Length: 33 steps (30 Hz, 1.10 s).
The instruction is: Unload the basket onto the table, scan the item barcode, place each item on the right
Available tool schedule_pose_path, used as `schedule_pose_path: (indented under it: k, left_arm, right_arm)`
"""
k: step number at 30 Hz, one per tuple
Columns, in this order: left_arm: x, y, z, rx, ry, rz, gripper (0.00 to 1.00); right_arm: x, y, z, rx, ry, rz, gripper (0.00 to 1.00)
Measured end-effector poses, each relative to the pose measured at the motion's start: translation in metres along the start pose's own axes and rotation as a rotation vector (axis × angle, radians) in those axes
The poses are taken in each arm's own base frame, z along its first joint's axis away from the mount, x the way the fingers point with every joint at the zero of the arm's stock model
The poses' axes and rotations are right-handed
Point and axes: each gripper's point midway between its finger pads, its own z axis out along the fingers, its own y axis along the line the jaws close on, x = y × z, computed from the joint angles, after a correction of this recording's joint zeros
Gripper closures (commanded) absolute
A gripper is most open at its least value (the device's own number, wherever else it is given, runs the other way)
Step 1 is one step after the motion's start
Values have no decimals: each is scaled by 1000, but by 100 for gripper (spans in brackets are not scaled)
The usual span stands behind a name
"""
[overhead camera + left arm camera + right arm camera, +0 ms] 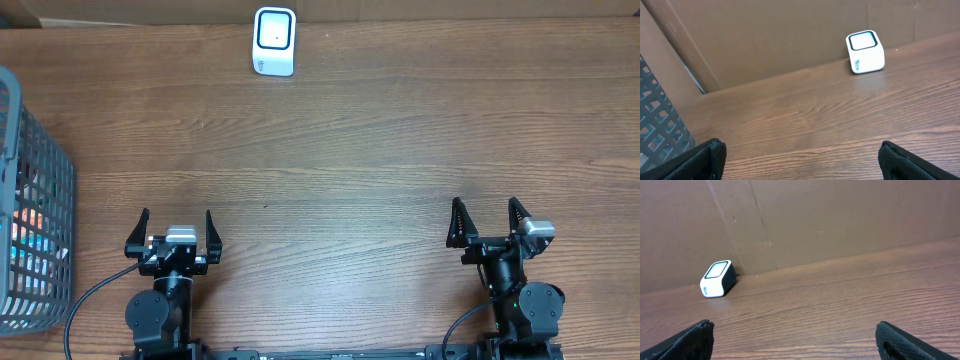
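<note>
You were at a mock checkout bench, lab rig by the look of it: wood table (380,170), cardboard wall (840,220) behind, white scanner (274,41), grey basket (60,185) on your left.

Wood table (400,150), white scanner (274,41) — far edge, grey basket (58,200) — left

— What is seen underneath?
— A table (380,150) of brown wood grain is spread across the whole view, evenly lit.
— And behind it?
— Brown cardboard panels (840,220) are stood along its far edge, creased and seamed; a pale strip (692,77), possibly a gap, is glimpsed between two.
</note>
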Motion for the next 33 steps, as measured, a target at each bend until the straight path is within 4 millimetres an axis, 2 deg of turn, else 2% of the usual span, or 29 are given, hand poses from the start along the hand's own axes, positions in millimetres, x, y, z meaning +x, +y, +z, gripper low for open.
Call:
schedule_pose_path:
  k: [16,27,33]
  left_arm:
    - [-1,0,0,-1,-4,0,0]
    - [-25,7,-1,-28,-103,6,0]
    - [-29,8,-2,-29,-119,-28,0]
  right_arm:
    - [0,0,0,0,0,0,0]
    - [0,0,0,0,0,0,0]
    - [0,0,0,0,0,0,0]
